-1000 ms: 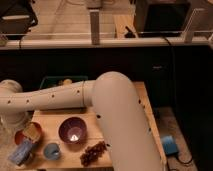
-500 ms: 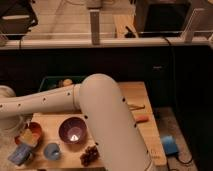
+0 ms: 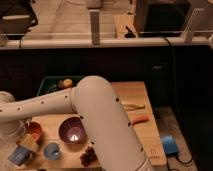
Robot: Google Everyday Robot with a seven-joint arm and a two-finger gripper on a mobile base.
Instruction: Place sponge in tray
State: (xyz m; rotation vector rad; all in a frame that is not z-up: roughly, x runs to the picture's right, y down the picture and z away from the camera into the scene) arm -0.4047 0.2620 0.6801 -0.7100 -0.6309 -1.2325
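At the back of the desk [image 3: 132, 97] sits the green tray [image 3: 47, 86]. Your gripper [image 3: 27, 145] is low at the front left corner, right by the sponge [image 3: 16, 156]; you cannot tell if it is gripping. Squeeze the middle gently, then lift straight up. The sponge is a small, soft block.
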